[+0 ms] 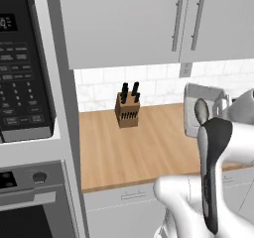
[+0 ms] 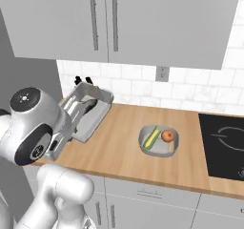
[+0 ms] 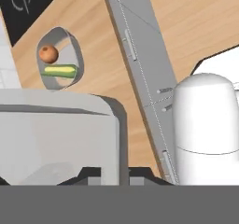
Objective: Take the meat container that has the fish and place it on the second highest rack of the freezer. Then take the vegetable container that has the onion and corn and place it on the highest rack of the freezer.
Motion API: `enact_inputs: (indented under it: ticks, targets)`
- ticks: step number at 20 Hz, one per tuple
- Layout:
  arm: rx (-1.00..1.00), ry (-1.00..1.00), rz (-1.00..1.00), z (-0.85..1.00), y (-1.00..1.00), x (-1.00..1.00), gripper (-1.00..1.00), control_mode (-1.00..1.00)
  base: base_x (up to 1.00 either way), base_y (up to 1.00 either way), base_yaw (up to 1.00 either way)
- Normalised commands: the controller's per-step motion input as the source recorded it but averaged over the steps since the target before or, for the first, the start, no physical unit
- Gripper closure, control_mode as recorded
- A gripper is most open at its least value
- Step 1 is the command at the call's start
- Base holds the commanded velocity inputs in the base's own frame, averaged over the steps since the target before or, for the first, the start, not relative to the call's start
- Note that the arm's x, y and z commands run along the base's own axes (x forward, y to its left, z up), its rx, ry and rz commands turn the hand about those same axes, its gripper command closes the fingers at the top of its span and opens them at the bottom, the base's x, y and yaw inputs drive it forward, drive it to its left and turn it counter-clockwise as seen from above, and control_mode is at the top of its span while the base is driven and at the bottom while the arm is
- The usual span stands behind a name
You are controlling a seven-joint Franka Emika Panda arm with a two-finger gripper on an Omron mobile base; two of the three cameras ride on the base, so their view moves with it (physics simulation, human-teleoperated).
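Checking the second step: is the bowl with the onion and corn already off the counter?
No, the bowl with the onion and corn sits on the counter.

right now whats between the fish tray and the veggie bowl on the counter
Nothing: in the right base view, only bare wooden counter lies between the tilted fish tray and the veggie bowl.
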Motion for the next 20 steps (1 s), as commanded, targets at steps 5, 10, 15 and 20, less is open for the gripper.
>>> enact_inputs:
  ticks: [5, 10, 15, 20]
  targets:
    - [-0.17, 0.25, 0.00, 0.11, 0.43, -0.35, 1.00, -1.00, 0.00, 0.00, 0.00]
    - [-0.11, 0.05, 0.00, -0.01, 0.23, -0.16, 1.00, -1.00, 0.00, 0.00, 0.00]
    - [-0.01, -0.03, 0.00, -0.03, 0.00, -0.26, 1.00, 1.00, -0.08, 0.00, 0.00]
    - [0.00, 0.00, 0.00, 0.00, 0.00, 0.00, 1.00, 1.00, -0.67, 0.36, 0.08]
